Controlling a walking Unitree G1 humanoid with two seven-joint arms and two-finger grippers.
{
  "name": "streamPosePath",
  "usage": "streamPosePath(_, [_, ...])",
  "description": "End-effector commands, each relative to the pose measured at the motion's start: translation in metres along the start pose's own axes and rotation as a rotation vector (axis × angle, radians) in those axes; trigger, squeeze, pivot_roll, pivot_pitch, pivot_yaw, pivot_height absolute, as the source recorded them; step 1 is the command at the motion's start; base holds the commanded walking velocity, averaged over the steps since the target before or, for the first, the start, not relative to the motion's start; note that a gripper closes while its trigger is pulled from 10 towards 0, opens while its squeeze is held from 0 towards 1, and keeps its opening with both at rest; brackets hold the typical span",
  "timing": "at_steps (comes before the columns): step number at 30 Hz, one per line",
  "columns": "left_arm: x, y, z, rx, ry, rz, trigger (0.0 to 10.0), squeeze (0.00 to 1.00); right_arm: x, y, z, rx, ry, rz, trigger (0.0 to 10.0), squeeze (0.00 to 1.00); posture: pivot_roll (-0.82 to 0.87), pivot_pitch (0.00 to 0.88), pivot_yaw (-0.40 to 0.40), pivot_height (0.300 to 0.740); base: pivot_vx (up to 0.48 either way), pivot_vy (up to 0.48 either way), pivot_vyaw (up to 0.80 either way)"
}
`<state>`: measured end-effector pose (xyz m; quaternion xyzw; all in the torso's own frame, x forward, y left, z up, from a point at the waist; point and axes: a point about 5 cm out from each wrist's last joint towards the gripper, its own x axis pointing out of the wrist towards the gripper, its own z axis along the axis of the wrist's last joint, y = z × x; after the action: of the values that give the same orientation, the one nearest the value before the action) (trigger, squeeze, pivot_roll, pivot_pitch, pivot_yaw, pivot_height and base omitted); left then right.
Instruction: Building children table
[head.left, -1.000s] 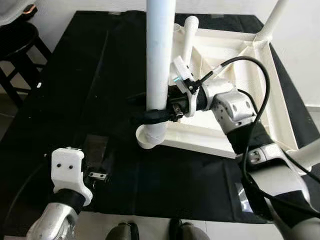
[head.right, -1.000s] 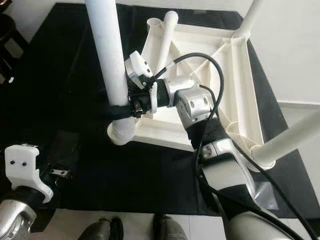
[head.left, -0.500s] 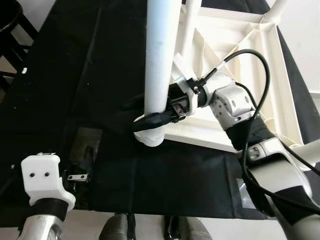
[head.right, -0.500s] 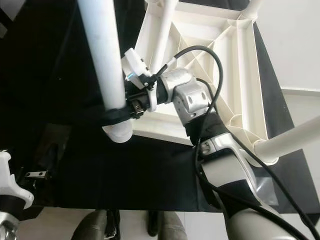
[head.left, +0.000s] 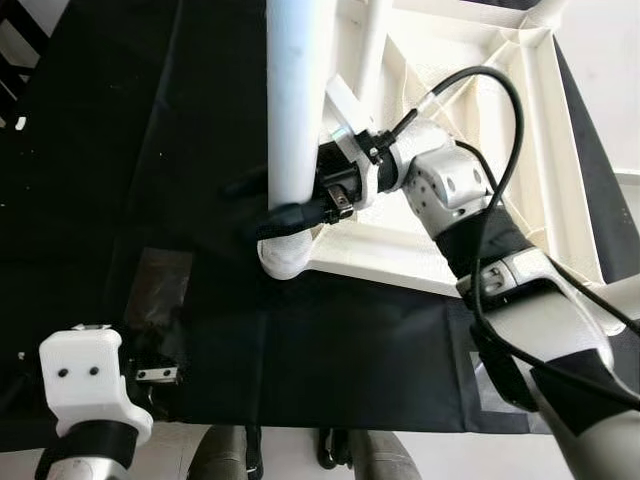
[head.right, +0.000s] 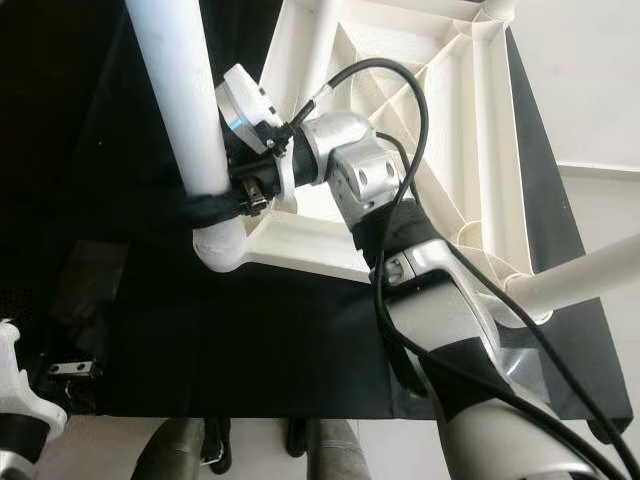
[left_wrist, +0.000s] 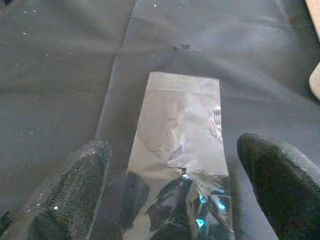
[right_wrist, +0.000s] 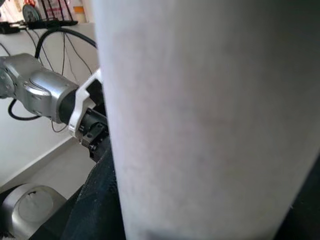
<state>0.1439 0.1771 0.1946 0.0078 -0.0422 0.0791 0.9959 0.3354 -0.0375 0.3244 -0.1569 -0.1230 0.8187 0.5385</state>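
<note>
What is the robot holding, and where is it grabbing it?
The right gripper grips the white plastic table leg near its lower end, just above the corner socket. The left gripper holds nothing.

Our right arm (head.left: 520, 330) reaching forward, elbow bent, wrist turned inward. Right gripper (head.left: 290, 215) clamped, black fingers wrapped round what it holds. Our left arm (head.left: 85, 440) low by near-left corner of black mat, left gripper (left_wrist: 175, 200) hovering just above it, fingers (left_wrist: 70, 195) spread wide, nothing between them.

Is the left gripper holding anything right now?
No: the left gripper is open, its two black fingers apart above a shiny strip of tape on the black mat.
</note>
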Motion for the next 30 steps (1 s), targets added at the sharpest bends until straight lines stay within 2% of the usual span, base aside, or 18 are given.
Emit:
streamPosePath(1, [-0.005, -0.001, -0.002, 0.001, 0.023, 0.013, 10.0, 0.0, 0.002, 0.002, -0.009, 0.027, 0.028, 0.021, 10.0, 0.0, 0.08, 0.428, -0.122, 0.74, 0.0, 0.0, 0.0])
streamPosePath(8, [-0.007, -0.002, -0.001, -0.002, 0.023, 0.008, 10.0, 0.0, 0.004, 0.001, -0.011, 0.035, 0.032, 0.022, 10.0, 0.0, 0.08, 0.43, -0.127, 0.74, 0.0, 0.0, 0.0])
streamPosePath(22, [-0.01, -0.008, -0.001, -0.016, 0.02, 0.006, 10.0, 0.0, 0.01, -0.004, -0.016, 0.015, 0.131, 0.048, 10.0, 0.0, 0.07, 0.445, -0.143, 0.74, 0.0, 0.0, 0.0])
streamPosePath(26, [-0.011, -0.008, -0.001, -0.018, 0.019, 0.006, 10.0, 0.0, 0.01, -0.002, -0.017, 0.023, 0.143, 0.063, 10.0, 0.0, 0.07, 0.448, -0.144, 0.74, 0.0, 0.0, 0.0])
streamPosePath(30, [-0.011, -0.008, -0.001, -0.017, 0.018, 0.009, 10.0, 0.0, 0.011, 0.007, -0.018, 0.042, 0.134, 0.119, 10.0, 0.0, 0.07, 0.451, -0.145, 0.74, 0.0, 0.0, 0.0])
